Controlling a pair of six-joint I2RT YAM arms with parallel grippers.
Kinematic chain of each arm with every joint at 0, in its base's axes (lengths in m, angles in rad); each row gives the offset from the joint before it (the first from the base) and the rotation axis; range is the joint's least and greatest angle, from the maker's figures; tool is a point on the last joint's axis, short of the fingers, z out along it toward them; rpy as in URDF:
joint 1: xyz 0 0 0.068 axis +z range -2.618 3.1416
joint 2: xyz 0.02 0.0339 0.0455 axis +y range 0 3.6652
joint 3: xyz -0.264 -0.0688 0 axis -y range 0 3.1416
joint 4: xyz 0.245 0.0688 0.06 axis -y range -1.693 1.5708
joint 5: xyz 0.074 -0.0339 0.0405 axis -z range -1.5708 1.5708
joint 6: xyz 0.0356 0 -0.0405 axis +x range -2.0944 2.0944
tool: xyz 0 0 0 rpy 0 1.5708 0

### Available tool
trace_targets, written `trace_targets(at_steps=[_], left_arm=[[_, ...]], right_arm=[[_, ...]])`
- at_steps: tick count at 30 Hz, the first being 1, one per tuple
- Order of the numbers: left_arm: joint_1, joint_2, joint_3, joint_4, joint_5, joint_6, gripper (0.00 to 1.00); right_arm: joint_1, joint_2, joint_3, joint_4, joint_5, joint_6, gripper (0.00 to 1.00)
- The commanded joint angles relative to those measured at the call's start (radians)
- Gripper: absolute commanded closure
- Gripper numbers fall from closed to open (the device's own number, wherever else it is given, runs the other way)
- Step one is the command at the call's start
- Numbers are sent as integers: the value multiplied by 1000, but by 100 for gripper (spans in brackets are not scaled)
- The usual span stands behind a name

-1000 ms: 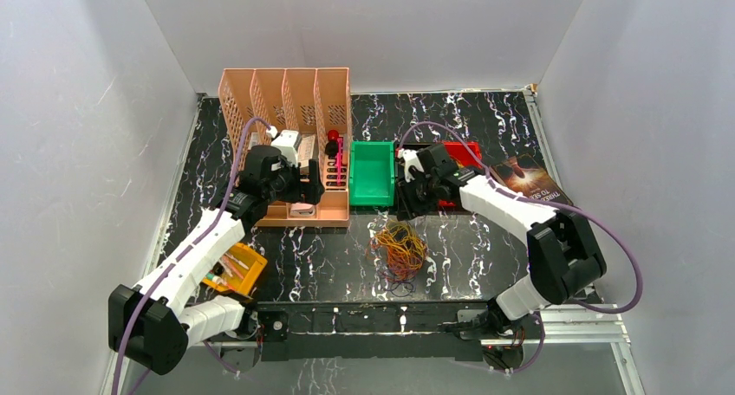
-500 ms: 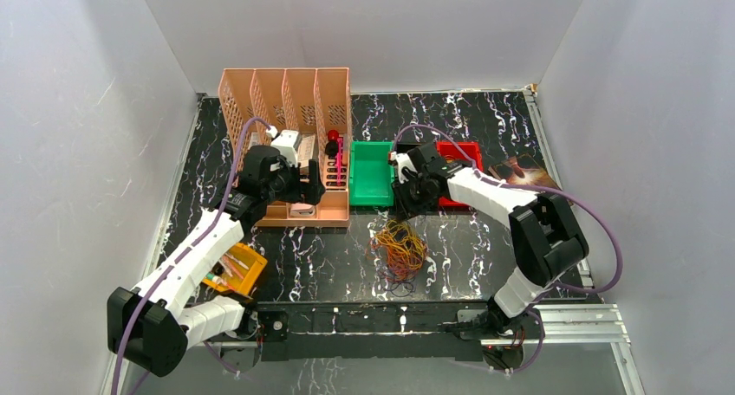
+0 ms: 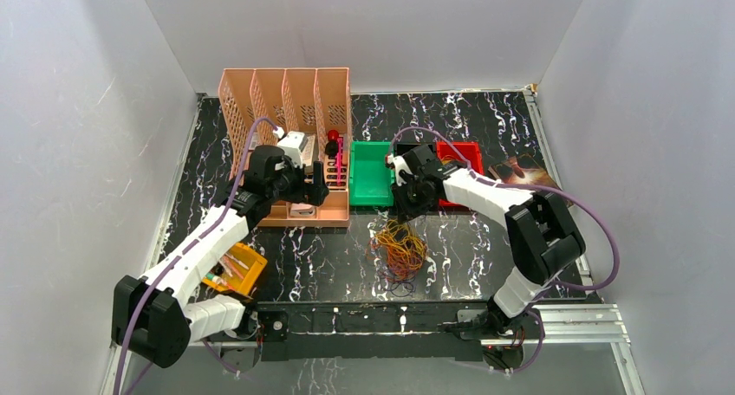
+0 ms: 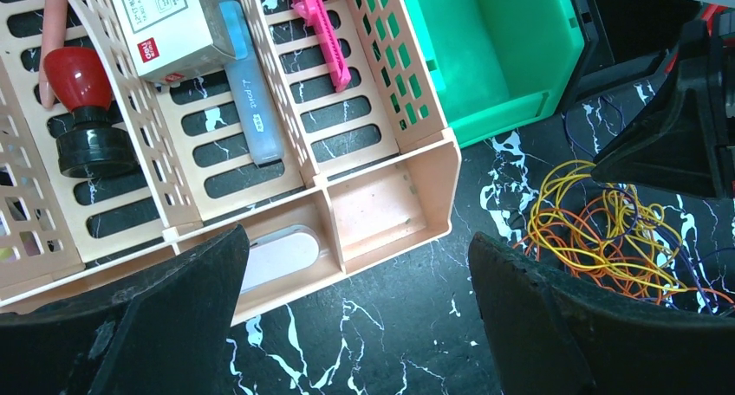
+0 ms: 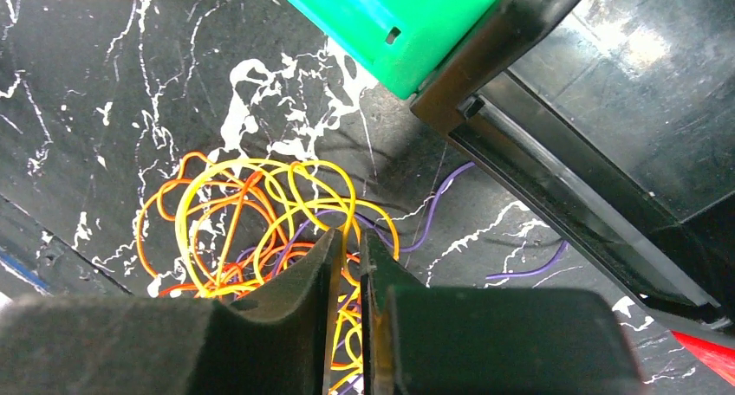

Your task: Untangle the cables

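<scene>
The cables [image 3: 399, 248] lie in a tangled pile of thin orange, yellow, red and dark loops on the black marble table, in front of the green bin. They also show in the left wrist view [image 4: 607, 230] and the right wrist view [image 5: 251, 222], where a few purple strands run out toward the black tray. My right gripper [image 3: 403, 206] hangs just above the pile's far edge. Its jaws [image 5: 348, 237] are shut to a thin slit, and yellow loops show through it. My left gripper [image 3: 316, 187] is wide open and empty [image 4: 357, 239] over the front edge of the peach organizer.
A peach desk organizer [image 3: 295, 109] with pens and a red stamp stands at the back left. A green bin [image 3: 373, 174], a red bin [image 3: 464, 152] and a black tray [image 5: 607, 109] stand behind the pile. A book [image 3: 520, 171] lies to the right, and an orange tray [image 3: 236, 269] at the near left.
My right gripper has moved down a little above the pile, and its elbow has swung in. My left gripper has shifted slightly right.
</scene>
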Motion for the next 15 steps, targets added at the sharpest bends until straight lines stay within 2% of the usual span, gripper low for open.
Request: trace_targets(at_steps=[1, 9, 15], left_arm=[[-1, -16, -3, 20, 11, 16, 2], [0, -20, -5, 48, 27, 1, 2], [0, -35, -3, 75, 23, -63, 2]], right_arm=[[8, 21, 26, 11, 40, 3, 80], [15, -87, 18, 21, 22, 24, 99], [15, -258, -13, 82, -50, 81, 100]])
